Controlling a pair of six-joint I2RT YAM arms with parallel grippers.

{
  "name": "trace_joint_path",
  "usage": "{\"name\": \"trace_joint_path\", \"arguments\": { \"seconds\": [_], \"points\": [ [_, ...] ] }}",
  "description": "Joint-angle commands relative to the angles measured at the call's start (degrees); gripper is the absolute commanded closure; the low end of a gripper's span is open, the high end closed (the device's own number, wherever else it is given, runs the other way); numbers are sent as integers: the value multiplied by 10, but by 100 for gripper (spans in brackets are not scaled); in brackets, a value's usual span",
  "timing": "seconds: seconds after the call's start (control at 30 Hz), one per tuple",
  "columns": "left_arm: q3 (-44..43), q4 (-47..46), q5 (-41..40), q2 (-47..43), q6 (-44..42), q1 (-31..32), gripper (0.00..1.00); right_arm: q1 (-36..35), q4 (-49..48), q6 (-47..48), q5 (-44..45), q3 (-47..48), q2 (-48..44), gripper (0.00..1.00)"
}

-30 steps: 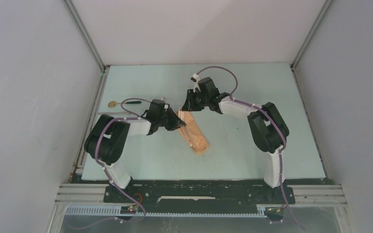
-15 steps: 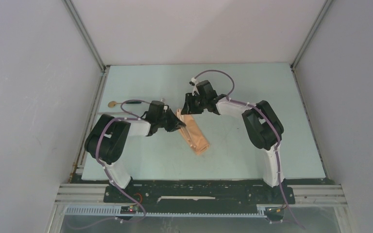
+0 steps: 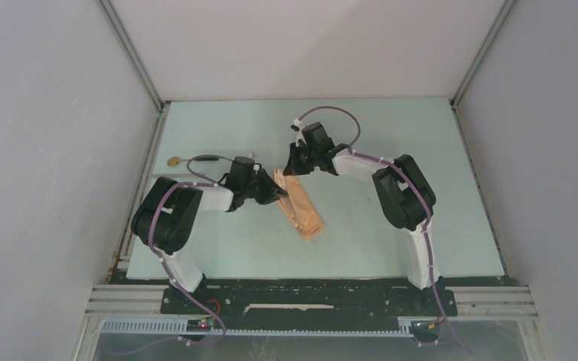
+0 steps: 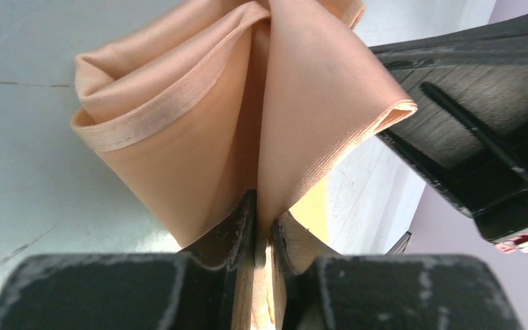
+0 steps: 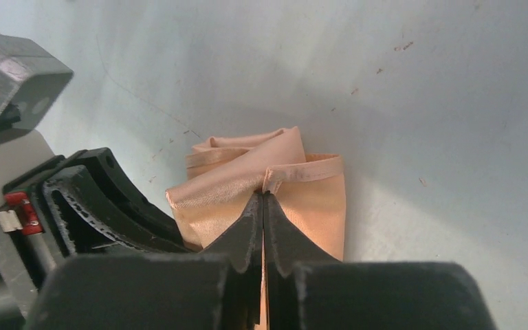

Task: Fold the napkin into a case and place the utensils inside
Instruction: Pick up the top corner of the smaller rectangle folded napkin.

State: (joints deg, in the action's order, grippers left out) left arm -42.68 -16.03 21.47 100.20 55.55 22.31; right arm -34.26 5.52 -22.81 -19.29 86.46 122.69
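Two grippers of mine are clamped on the same end of the peach case. My left gripper pinches a fold right between its fingertips, and the cloth fans out ahead of it in layered, hemmed loops. My right gripper is closed tight on a hemmed edge at its tips, with the left gripper's black body just to its left. Behind both grips the case lies flat on the table, running back toward my bases. Well past my left gripper, off to its outer side, lies the spoon, apart from the cloth.
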Motion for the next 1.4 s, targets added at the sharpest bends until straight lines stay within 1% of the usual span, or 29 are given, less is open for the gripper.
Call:
{"name": "trace_joint_path", "arguments": {
  "seconds": [0.0, 0.1, 0.17, 0.23, 0.33, 0.4, 0.5, 0.6, 0.7, 0.73, 0.77, 0.83, 0.9, 0.93, 0.97, 1.0, 1.1, 1.13, 1.17, 1.23, 1.3, 1.37],
  "points": [
    [15, -22, 9, -9, 8, -6, 81, 1, -18, 19, -19, 16, -9, 100],
    [19, -28, 16, -17, 13, -10, 75, 2, -37, 18, -49, 3, -24, 100],
    [25, -35, 20, -25, 17, -15, 69, 3, -49, 8, -72, -8, -30, 100],
    [31, -38, 25, -39, 18, -22, 60, 4, -70, -1, -96, -10, -26, 100],
    [44, -44, 41, -65, 24, -37, 53, 4, -76, -5, -107, -15, -23, 100],
    [57, -44, 45, -88, 26, -51, 50, 4, -81, -8, -117, -18, -21, 100],
    [71, -44, 53, -117, 38, -84, 50, 6, -87, -11, -125, -20, -20, 100],
    [66, -36, 53, -130, 41, -108, 49, 5, -88, -10, -135, -20, -19, 100],
    [29, -28, 60, -107, 41, -117, 46, 6, -93, -11, -144, -22, -16, 100],
    [17, -24, 61, -98, 41, -117, 47, 6, -97, -12, -146, -22, -16, 100],
    [4, -17, 55, -87, 41, -118, 52, 7, -99, -12, -151, -24, -16, 100],
    [-7, -8, 52, -72, 43, -118, 53, 7, -103, -15, -152, -27, -15, 100],
    [-14, -9, 49, -59, 42, -117, 46, 8, -99, -16, -144, -29, -17, 100],
    [-17, -11, 50, -51, 39, -118, 43, 10, -94, -20, -138, -29, -19, 100],
    [-23, -8, 53, -39, 34, -118, 43, 11, -90, -24, -135, -27, -20, 100],
    [-32, -3, 61, -26, 36, -118, 45, 12, -75, -26, -132, -20, -20, 100],
    [-31, -24, 67, -1, 53, -118, 64, 11, -21, -14, -116, -2, -27, 96],
    [-32, -25, 65, 3, 54, -118, 67, 10, -13, -12, -107, -5, -36, 93],
    [-33, -26, 66, 5, 52, -118, 68, 9, -4, -9, -100, -8, -44, 87],
    [-38, -27, 71, 11, 49, -118, 71, 8, 16, -2, -91, -7, -55, 81],
    [-35, -25, 69, 9, 48, -117, 74, 8, 37, 3, -52, -7, -68, 68],
    [-32, -22, 68, 5, 45, -117, 76, 7, 55, 15, -22, 3, -71, 61]
  ]
}}
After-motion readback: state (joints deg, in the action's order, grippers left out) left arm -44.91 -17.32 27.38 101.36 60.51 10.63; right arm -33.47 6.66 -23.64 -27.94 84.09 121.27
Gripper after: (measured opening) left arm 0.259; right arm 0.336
